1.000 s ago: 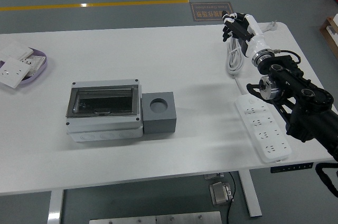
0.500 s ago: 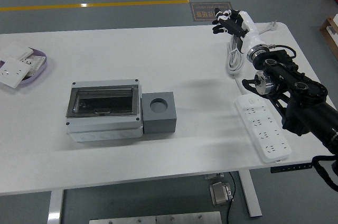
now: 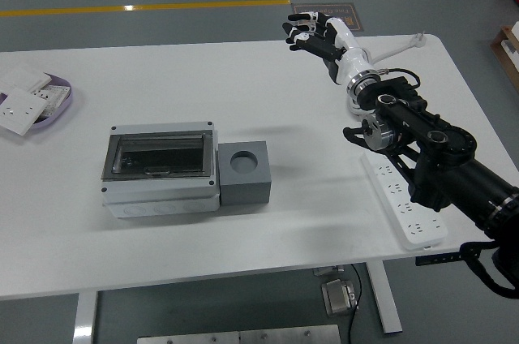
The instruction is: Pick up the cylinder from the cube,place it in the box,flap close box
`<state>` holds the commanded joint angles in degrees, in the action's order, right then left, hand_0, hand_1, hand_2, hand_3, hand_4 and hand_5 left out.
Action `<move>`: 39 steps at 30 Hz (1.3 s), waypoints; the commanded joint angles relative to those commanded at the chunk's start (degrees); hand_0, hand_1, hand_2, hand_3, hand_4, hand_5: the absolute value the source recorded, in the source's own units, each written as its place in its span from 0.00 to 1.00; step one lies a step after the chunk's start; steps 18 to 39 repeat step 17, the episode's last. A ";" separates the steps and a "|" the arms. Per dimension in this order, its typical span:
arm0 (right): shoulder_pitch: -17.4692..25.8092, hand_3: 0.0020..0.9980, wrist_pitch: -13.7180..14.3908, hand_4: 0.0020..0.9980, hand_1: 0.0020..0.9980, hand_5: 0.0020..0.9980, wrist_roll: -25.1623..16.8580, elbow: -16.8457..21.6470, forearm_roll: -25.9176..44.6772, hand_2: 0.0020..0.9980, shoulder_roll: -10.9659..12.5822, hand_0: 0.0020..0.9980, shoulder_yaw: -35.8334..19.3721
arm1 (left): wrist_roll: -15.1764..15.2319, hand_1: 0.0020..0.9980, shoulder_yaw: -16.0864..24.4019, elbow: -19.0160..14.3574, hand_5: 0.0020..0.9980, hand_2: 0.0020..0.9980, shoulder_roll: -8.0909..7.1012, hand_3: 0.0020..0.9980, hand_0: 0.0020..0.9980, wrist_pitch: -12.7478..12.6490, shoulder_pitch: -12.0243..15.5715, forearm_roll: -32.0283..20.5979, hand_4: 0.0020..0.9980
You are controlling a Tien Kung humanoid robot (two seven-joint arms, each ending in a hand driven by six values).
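A grey cube (image 3: pixel 245 172) with a round hole in its top stands mid-table, touching the right side of a light grey box (image 3: pixel 160 172). The box's clear flap lies shut. No cylinder shows on the cube; the hole looks dark and I cannot tell what is in it. My right hand (image 3: pixel 311 32) hovers over the far right of the table, well away from the cube, fingers spread and holding nothing. The black right arm (image 3: pixel 430 149) runs in from the lower right. The left arm is out of view.
A white power strip (image 3: pixel 403 200) lies at the right edge under my arm. A coiled white cable (image 3: pixel 401 45) sits at the far right corner. A purple tray (image 3: pixel 45 101) with white socket plates stands at the far left.
My right hand has swung left and slightly further from me across the table's far right, and its fingers have spread. The box and cube have not moved.
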<state>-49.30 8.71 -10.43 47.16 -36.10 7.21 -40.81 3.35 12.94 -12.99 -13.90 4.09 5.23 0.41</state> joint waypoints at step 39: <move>-0.05 0.51 -0.09 0.74 0.45 0.21 0.15 1.15 -0.16 0.48 -1.91 0.51 3.54 | 0.06 0.65 -0.27 0.00 0.25 0.63 -0.09 0.67 0.63 0.02 -0.06 -0.01 0.72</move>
